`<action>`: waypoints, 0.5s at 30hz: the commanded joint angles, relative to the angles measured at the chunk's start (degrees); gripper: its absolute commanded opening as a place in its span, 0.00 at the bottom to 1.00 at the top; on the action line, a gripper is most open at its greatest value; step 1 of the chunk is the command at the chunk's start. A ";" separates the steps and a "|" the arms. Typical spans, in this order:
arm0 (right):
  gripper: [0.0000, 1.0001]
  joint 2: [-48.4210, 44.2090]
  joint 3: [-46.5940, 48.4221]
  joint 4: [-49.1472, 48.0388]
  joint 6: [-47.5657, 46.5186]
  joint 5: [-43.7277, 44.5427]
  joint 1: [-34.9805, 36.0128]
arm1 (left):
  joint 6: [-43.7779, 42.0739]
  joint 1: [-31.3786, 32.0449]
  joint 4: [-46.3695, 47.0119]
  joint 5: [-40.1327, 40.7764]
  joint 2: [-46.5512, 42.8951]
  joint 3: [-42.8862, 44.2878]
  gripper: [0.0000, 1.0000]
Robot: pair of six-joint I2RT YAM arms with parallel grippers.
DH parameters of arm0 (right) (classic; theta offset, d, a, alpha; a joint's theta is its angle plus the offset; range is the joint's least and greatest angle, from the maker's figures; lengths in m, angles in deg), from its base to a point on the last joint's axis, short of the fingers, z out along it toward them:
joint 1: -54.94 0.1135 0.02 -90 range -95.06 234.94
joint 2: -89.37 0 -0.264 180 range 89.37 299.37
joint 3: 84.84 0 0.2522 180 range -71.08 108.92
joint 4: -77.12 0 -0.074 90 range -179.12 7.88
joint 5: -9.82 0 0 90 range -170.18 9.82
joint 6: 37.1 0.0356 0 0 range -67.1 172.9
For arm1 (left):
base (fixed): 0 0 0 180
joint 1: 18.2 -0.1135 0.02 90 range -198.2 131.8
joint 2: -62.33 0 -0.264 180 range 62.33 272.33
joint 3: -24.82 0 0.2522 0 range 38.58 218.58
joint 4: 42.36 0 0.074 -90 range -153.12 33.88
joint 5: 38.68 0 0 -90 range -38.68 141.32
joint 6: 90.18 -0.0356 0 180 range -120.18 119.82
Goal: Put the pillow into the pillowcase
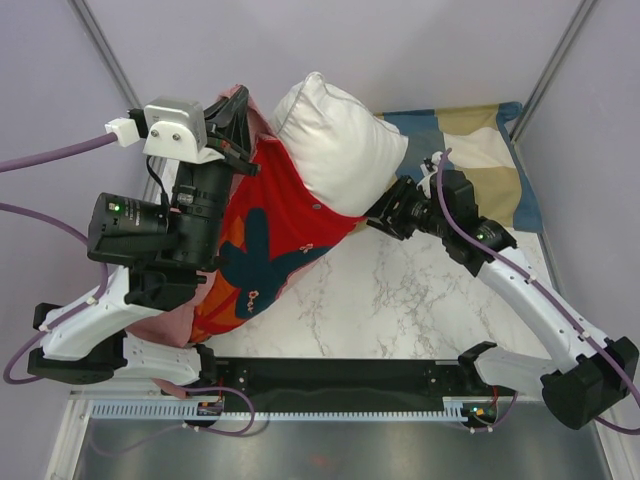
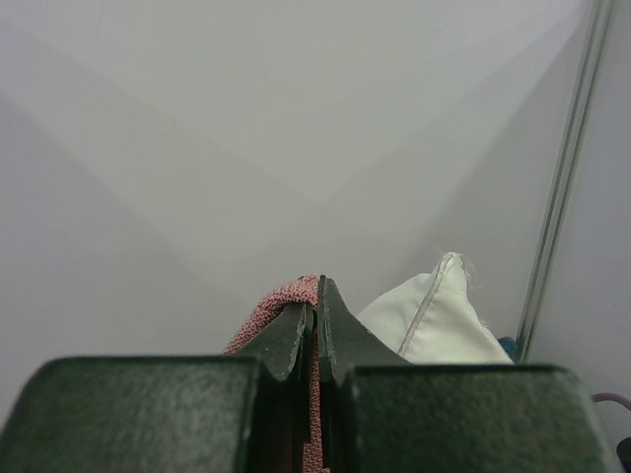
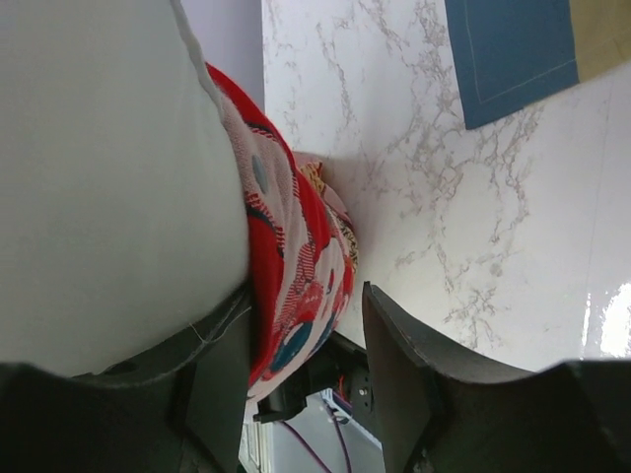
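I cannot tell whether the pillow's (image 1: pixel 335 140) lower end sits inside the pillowcase (image 1: pixel 270 240); it partly covers the checked cloth (image 1: pixel 480 150).

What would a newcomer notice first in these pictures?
The plump white pillow stands out in the middle of the top view, its near end at the red pillowcase and seemingly only partly inside. The left gripper is shut on the pillowcase's edge and holds it up at the left. The right gripper is open at the pillow's near-right side, and a checked cloth lies at the back right.
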 commanded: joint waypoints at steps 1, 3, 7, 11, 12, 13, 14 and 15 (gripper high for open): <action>0.55 0.55 0.99 -4.38 1.63 -1.20 0.18 | 1.25 -0.09 6.89 -8.06 -2.05 2.91 0.04; 0.57 1.08 2.22 -4.29 1.28 -0.93 0.09 | 1.25 -0.09 6.80 -8.06 -1.87 2.91 0.04; 0.60 1.70 5.99 -3.33 0.84 -0.23 -0.87 | 1.07 -0.01 6.80 -8.14 -1.78 3.00 0.04; 0.59 3.71 7.50 -3.50 1.10 -2.68 -1.23 | 1.24 -0.01 6.80 -8.14 -1.78 3.00 0.04; 0.58 4.16 7.59 -3.85 1.45 -3.39 -1.23 | 1.16 -0.09 6.80 -8.14 -1.96 2.91 0.04; 0.56 4.51 7.67 -4.29 1.63 -3.57 -1.23 | 1.24 -0.01 6.71 -8.14 -1.87 2.91 0.04; 0.54 5.29 7.76 -4.64 1.80 -3.74 -1.23 | 1.33 -0.09 6.71 -8.23 -1.87 2.91 0.04; 0.53 5.65 7.68 -4.91 1.98 -3.92 -1.23 | 1.33 -0.09 6.71 -8.23 -1.78 2.91 0.04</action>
